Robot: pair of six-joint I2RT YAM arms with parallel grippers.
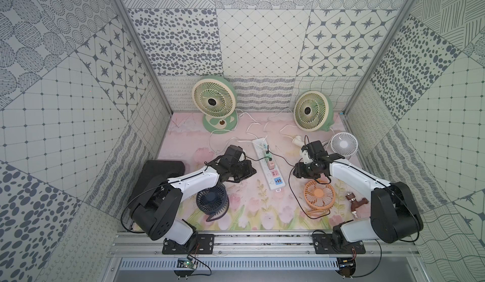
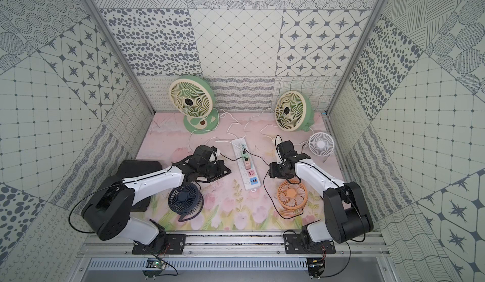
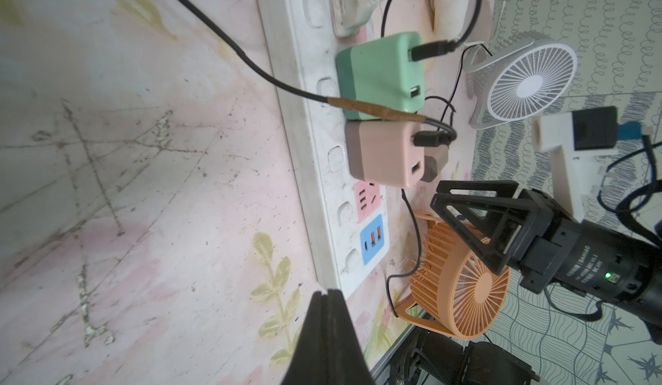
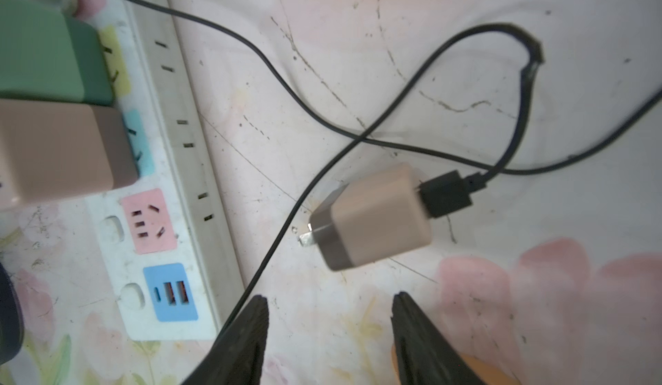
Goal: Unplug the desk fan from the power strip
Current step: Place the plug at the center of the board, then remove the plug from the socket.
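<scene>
The white power strip (image 1: 271, 181) (image 2: 248, 185) lies mid-table. In the right wrist view a beige adapter (image 4: 372, 222) with a black USB cable (image 4: 444, 195) sits loose on the mat beside the strip (image 4: 186, 172), prongs bare, slightly blurred. The pink socket (image 4: 148, 221) is empty. My right gripper (image 4: 329, 299) (image 1: 297, 171) is open just short of the adapter, holding nothing. That cable runs toward the orange desk fan (image 1: 319, 194) (image 3: 462, 283). My left gripper (image 3: 327, 291) (image 1: 252, 171) is shut and empty by the strip's USB end (image 3: 123, 243).
A green adapter (image 3: 379, 75), a pink adapter (image 3: 383, 157) and a white plug (image 3: 353, 3) stay in the strip. Two green fans (image 1: 214, 101) (image 1: 312, 110), a white fan (image 1: 343, 143), a navy fan (image 1: 212, 200), a brown tap (image 1: 358, 203) and a black box (image 1: 162, 168) ring the mat.
</scene>
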